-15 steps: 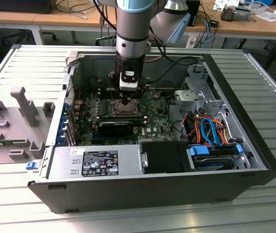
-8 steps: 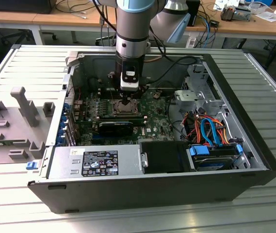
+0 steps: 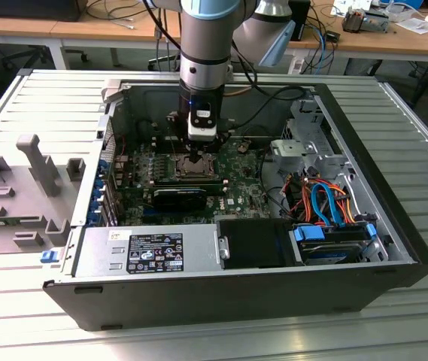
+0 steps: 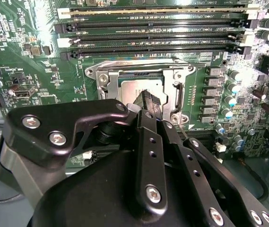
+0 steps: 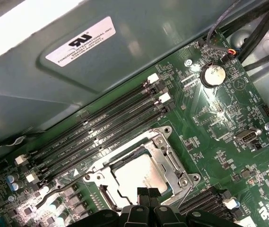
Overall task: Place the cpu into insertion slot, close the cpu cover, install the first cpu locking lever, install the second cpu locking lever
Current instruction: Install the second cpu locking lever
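Motherboard [image 4: 25, 52], green, lying flat inside an open computer case [image 3: 394, 248] that rests on a ribbed metal table [image 3: 40, 98]. Gripper [image 4: 149, 105], black, with its fingertips brought close together in both wrist views, holding nothing, the tips hovering just above the cpu [image 4: 136, 89]. Cpu: dull silver square, seated in the insertion slot [image 4: 107, 85] directly beneath the gripper tips; it also shows in the first wrist view [image 5: 136, 172]. Cpu cover [image 5: 165, 156]: silvery frame, lying around the chip's edge in both wrist views; whether it is latched I cannot tell. Memory slots [image 4: 158, 33]: four long black rails with white end clips, lying just beyond the socket from the gripper. Labels: small white lettering is printed along the memory slots in the second wrist view, too fine to make out; the first wrist view carries a white sticker [image 5: 80, 41] on the grey case wall beyond the slots, plus a round coin cell [image 5: 213, 74] on the board. Exterior view adds what the wrist cameras miss: the arm [image 3: 210, 45] coming straight down over the socket, a power supply [image 3: 146, 252] with a black label panel at the near side of the case, a drive bay with orange and blue cables [image 3: 323, 199] at the exterior view's right, and grey plastic fixtures [image 3: 37, 162] on the table at the exterior view's left.
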Tool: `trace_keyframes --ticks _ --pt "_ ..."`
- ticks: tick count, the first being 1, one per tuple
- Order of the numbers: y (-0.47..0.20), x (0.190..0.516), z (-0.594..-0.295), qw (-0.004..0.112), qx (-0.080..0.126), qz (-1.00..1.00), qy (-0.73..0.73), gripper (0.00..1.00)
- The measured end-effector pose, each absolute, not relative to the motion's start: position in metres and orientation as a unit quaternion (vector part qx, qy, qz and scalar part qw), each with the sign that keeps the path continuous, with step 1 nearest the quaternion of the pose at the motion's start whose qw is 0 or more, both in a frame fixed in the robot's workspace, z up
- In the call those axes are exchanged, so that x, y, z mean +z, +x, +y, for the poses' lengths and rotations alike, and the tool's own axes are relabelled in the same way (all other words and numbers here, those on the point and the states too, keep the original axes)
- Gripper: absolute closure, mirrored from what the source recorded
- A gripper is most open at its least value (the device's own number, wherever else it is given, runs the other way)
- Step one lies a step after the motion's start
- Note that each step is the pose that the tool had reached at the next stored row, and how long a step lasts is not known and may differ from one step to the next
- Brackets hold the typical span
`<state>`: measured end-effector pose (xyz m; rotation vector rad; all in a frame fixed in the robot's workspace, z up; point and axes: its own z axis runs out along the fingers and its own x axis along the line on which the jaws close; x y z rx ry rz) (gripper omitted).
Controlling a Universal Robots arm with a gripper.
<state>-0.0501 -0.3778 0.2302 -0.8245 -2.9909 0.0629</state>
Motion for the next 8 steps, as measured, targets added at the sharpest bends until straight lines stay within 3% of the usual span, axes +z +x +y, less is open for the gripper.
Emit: trace_keyframes --ticks 8 --pt "-0.0501 0.2302 -0.3778 0.019 0.020 -0.966 -0.258 0.89"
